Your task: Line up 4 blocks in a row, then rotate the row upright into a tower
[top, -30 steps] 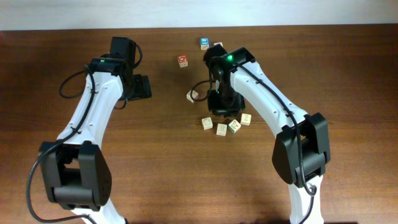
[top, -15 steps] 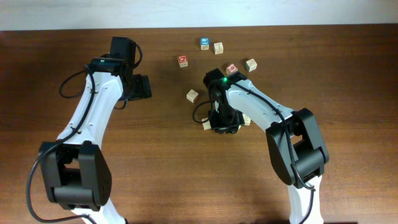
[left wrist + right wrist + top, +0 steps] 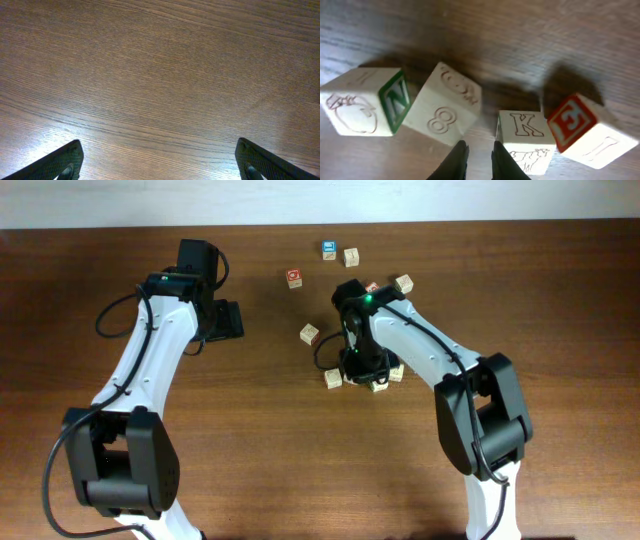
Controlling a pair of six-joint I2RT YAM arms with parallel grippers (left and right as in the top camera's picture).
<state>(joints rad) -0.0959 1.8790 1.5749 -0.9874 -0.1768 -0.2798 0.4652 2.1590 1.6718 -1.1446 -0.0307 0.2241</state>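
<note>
1. Near the middle of the dark brown wooden table [image 3: 560,300], the right gripper [image 3: 479,162] hangs low over a row of four small pale wooden letter blocks [image 3: 333,378]. From overhead, its white arm covers part of that row.
2. Its two black fingers [image 3: 461,160] stand almost together with only a thin gap between them, and they grip nothing.
3. In the right wrist view the row lies just beyond the fingertips. It consists of:
   - the N cube [image 3: 355,107], pale wood with a green letter and an apple outline;
   - the 8 cube [image 3: 445,110], pale wood with a stamped numeral;
   - the K cube [image 3: 525,132], pale wood with an outlined letter;
   - the E cube [image 3: 592,137], pale wood with one red face.
4. The 8 cube sits turned out of line with its neighbours, one corner just beside the N cube. The K cube and E cube sit close against each other.
5. Well to the left, the left gripper [image 3: 158,150] hovers over bare wood with its fingers spread wide and nothing between them, well apart from every block.
6. Toward the far edge sit a small blue-faced cube [image 3: 328,249] and a small red-faced cube [image 3: 294,277]. A loose pale cube [image 3: 309,333] lies between them and the row.
</note>
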